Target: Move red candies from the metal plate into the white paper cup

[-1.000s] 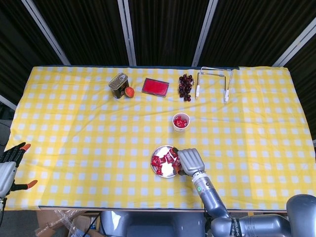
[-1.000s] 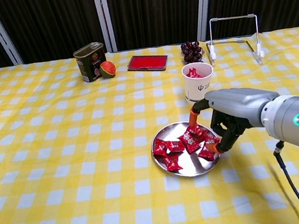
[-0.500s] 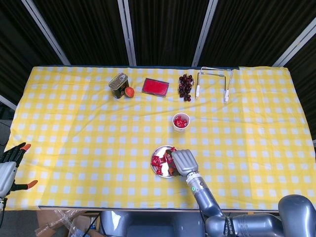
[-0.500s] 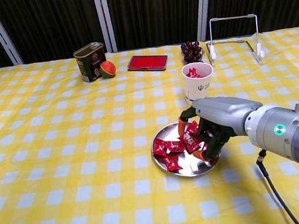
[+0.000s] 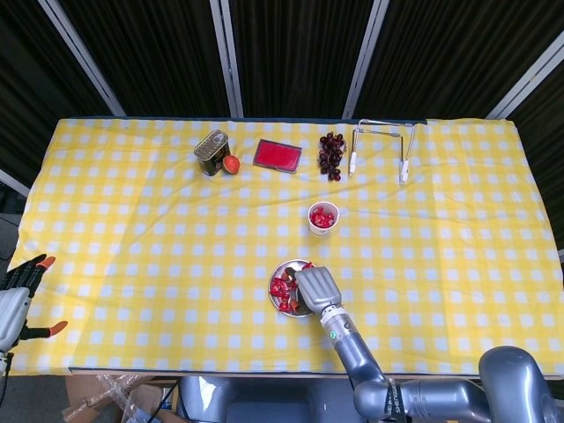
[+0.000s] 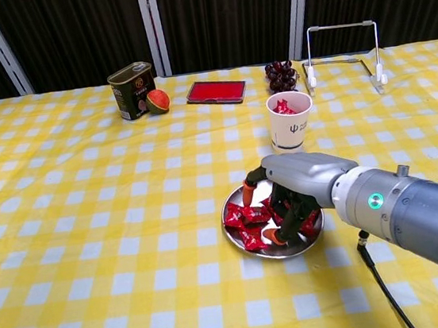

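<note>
Candies [image 6: 245, 217] lie on the plate [image 6: 237, 234] under our right hand [image 6: 289, 183] (grip hidden, fingers curled down). Behind stands one cup [image 6: 289, 119]; farther back one tin [image 6: 131, 90].

A: Yellow checked tablecloth [image 5: 159, 229] over whole table. Near front edge, metal plate [image 5: 277, 297] with red candies [image 5: 281, 289] showing on its left part.

B: Right hand [image 5: 317, 285] lying over plate's right side, palm down. Fingers curled down among the candies; grip impossible to judge.

A: White paper cup [image 5: 322, 218] just beyond plate, red candies inside.

B: Far row: olive tin can [image 5: 211, 152] touching a small orange-red fruit [image 5: 231, 164], then red flat tray [image 5: 278, 155], dark cherries [image 5: 331, 155], wire rack [image 5: 382, 146].

A: Left hand [image 5: 18, 295] at frame's left edge, off the table, orange-tipped fingers [image 5: 44, 263] spread, holding nothing.
</note>
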### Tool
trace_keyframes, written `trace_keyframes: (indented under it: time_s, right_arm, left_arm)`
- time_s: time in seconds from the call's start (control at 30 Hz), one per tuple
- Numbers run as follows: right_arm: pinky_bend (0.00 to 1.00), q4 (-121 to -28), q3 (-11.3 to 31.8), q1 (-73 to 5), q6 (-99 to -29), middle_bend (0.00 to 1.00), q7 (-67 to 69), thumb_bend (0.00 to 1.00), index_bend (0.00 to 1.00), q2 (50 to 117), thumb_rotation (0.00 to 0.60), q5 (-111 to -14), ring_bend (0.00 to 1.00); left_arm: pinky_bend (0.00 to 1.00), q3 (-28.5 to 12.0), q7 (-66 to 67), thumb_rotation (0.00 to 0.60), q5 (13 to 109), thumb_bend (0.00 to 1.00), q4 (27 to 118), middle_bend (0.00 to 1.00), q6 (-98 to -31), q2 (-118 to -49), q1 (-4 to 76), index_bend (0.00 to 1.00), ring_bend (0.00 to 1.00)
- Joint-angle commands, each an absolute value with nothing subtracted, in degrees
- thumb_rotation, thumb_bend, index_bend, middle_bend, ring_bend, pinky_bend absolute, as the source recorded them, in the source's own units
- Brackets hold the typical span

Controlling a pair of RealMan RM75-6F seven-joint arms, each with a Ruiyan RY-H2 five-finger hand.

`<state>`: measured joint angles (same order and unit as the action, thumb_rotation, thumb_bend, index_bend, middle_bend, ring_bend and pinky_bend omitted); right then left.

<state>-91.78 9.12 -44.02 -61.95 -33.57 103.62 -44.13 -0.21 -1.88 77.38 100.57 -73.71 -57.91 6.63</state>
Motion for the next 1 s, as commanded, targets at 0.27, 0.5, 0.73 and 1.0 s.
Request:
trace_keyframes:
  time_s: [0.27, 0.5, 0.73, 1.0]
  right_arm:
    - [0.98, -88.0, 9.3, -43.6, -60.3, 0.84, -31.4, 0.48, 0.57, 105.6, 0.6, -44.1, 0.86]
    - [0.98, -87.8, 10.0, -43.4, -60.4, 0.84, -30.3, 0.53, 0.59, 105.6, 0.6, -45.5, 0.86]
    - [0.98, -89.6, 11.5, -43.3, -61.6, 0.84, -30.5, 0.54, 0.59, 104.1, 0.6, -46.1, 0.86]
    - [0.98, -93.8, 13.8, -43.0, -63.7, 0.84, -31.0, 0.54, 0.59, 100.1, 0.6, -46.6, 0.86]
  left_arm:
    - [0.0, -0.3, -2.0, 0.6, 77.1, 0.03, 100.5, 0.0, -73.4, -57.8, 6.8, 0.0, 0.0]
    - [0.0, -0.3, -1.9, 0.6, 76.9, 0.03, 100.6, 0.0, -73.3, -57.8, 6.8, 0.0, 0.0]
    - [0.0, -0.3, -1.9, 0.6, 76.9, 0.03, 100.7, 0.0, -73.3, -57.8, 6.8, 0.0, 0.0]
    - [0.0, -0.2, -2.0, 0.6, 77.2, 0.03, 100.7, 0.0, -73.4, -57.8, 6.8, 0.0, 0.0]
